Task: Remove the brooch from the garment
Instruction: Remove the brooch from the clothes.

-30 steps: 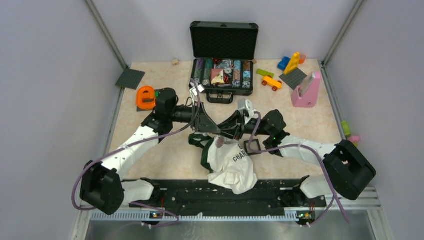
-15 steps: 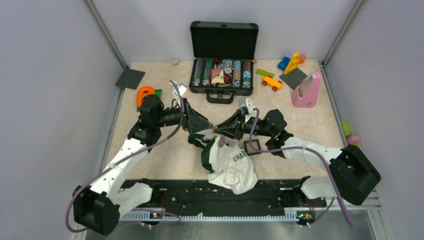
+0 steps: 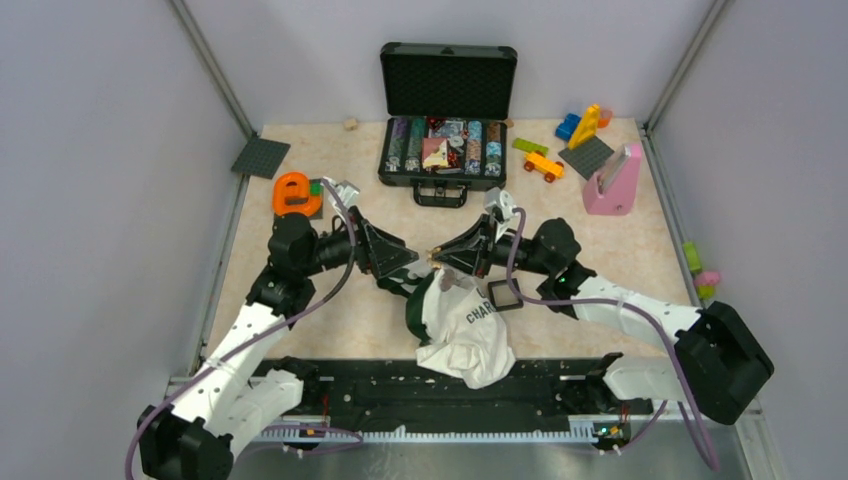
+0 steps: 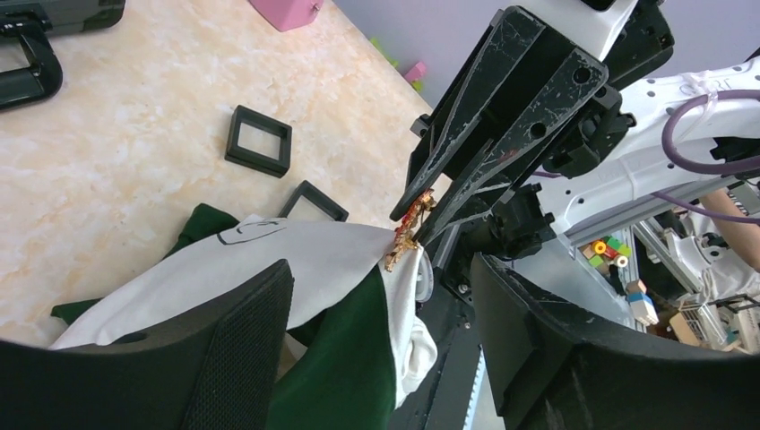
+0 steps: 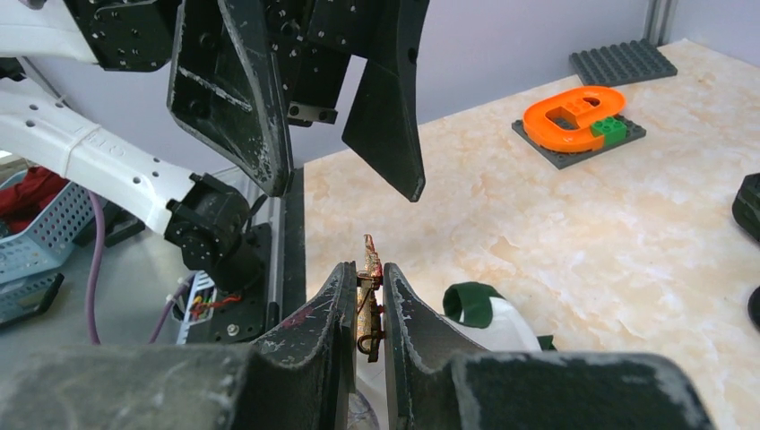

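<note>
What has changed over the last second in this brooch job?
The left claw drew back leftward, away from the right claw and the garment, and stands open and empty. Its arm no longer covers the orange letter e. The right claw stayed pinched on the brooch, and the garment lies as before.

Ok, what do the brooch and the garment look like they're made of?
The brooch: probably metal, gold-toned with red parts, thin and slightly shiny. The garment: soft matte fabric, white and dark green, judging by its folds and drape.
</note>
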### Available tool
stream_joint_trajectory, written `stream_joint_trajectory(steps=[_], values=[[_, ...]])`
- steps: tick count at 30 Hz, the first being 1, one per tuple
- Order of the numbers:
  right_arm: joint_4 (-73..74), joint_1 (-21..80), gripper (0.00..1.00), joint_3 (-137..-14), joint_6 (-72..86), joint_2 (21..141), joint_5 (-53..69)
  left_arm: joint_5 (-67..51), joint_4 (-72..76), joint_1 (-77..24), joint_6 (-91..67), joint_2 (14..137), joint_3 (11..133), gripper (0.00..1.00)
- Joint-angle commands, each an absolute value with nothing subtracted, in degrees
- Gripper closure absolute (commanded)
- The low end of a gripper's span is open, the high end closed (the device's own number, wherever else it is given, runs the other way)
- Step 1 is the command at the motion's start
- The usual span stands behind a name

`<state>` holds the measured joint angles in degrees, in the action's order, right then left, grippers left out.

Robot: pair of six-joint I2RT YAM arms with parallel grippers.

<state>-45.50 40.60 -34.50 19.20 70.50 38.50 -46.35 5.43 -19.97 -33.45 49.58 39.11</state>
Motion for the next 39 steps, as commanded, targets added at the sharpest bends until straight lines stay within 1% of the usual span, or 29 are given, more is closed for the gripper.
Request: stream_joint_trajectory(steps=[1,8,10,13,14,22,31,35,39], values=[[-44.9,40.1,1.0,-36.7,21.2,68.0,36.8,-45.7,10.4,-19.8,-32.6,48.4,37.2,0.25],[-43.8,40.1,1.0,-37.9,23.9,67.8,36.5,-48.2,13.1,-19.8,-33.9,50.5,36.7,0.31],[-44.5,40.1,1.0,-37.9,24.9,67.9,36.6,-49.6,15.0,-19.8,-35.0,51.7,36.3,0.35],[-45.7,40.1,1.0,-38.1,26.2,68.2,37.4,-51.3,18.4,-19.9,-37.1,53.2,35.6,0.45],[-46.2,40.1,1.0,-38.1,26.6,68.4,37.7,-51.6,19.5,-19.8,-37.8,53.6,35.4,0.47],[-47.8,40.1,1.0,-38.6,29.1,69.8,39.7,-54.0,27.4,-20.3,-41.6,54.9,34.3,0.48],[-49.7,40.1,1.0,-39.4,31.1,71.4,41.0,-54.2,27.6,-21.6,-41.2,56.1,34.5,0.6],[-50.2,40.1,1.0,-39.4,31.6,71.7,41.3,-54.6,27.6,-22.2,-41.0,56.4,34.9,0.61],[-50.9,40.1,1.0,-39.4,32.1,72.1,41.7,-54.6,27.1,-22.4,-40.7,56.8,35.3,0.65]])
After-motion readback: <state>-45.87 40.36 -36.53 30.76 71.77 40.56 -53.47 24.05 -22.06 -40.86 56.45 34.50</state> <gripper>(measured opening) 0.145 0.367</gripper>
